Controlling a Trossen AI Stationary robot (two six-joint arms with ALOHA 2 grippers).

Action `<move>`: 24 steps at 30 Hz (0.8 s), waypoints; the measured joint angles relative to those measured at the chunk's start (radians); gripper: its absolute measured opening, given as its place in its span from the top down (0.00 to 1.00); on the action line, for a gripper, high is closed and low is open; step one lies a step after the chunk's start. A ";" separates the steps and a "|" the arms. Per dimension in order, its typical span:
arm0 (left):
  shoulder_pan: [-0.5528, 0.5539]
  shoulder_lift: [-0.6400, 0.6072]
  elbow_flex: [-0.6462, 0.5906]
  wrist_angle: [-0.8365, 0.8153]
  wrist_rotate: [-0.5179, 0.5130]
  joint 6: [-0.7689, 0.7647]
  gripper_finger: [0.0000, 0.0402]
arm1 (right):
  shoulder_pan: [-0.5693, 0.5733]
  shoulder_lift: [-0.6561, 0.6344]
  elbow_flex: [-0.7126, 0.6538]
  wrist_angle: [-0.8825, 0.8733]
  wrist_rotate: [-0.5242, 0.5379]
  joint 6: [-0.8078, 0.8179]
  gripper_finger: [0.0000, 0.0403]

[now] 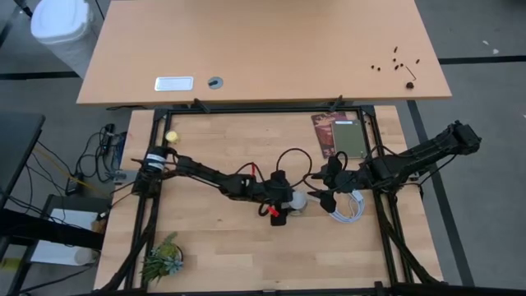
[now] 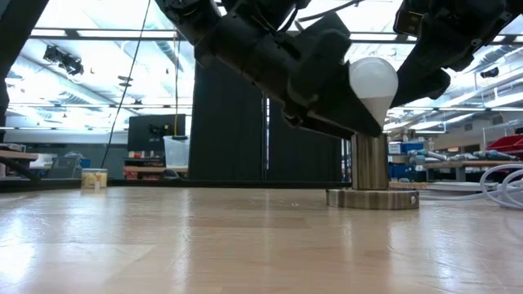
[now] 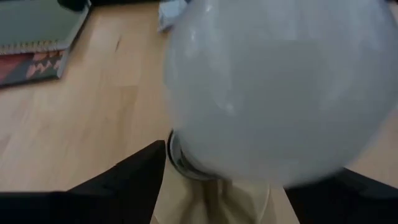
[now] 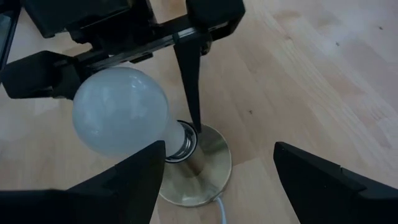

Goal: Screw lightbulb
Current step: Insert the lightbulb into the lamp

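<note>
The white lightbulb [image 4: 121, 112] stands with its narrow neck in the brass socket [image 4: 199, 163], whose round base rests on the wooden table; it also shows in the low view [image 2: 373, 80] and the high view [image 1: 298, 200]. My left gripper [image 1: 285, 202] comes in from the table's left, with its fingers on either side of the bulb. My right gripper [image 4: 219, 149] is open and empty, hovering just right of the bulb [image 1: 329, 191]. The socket's white cable [image 1: 349, 207] lies coiled to the right. My left gripper has the bulb between its two fingers, coming slanting down from the table's left. One thin fingertip [image 4: 195, 124] lies at the bulb's neck [image 4: 180, 134], just above the socket. The other finger [image 4: 43, 74] is on the dome's far side, its contact hidden by the dome. The bulb stands in the socket.
A notebook with a grey card [image 1: 339, 136] lies at the far right of the table. A small jar with yellowish contents sits far left, and a small green plant [image 1: 163, 259] near left. A red part [image 1: 275, 212] shows under my left gripper. Black frame rails border the table.
</note>
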 joint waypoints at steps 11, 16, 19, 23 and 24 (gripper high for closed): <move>-0.020 -0.016 0.000 -0.117 -0.056 0.001 0.25 | 0.000 -0.003 0.000 -0.003 -0.012 0.012 0.23; -0.031 -0.016 0.000 -0.170 -0.098 0.000 0.25 | 0.000 -0.003 0.000 -0.004 -0.011 0.014 0.23; -0.034 -0.016 0.000 -0.170 -0.100 0.000 0.25 | 0.000 -0.002 0.000 -0.005 -0.011 0.014 0.23; -0.034 -0.016 0.000 -0.170 -0.107 0.000 0.25 | 0.000 -0.002 0.000 -0.006 -0.011 0.010 0.23; -0.034 -0.016 0.000 -0.170 -0.111 0.000 0.25 | 0.000 -0.002 0.000 -0.006 -0.011 0.010 0.23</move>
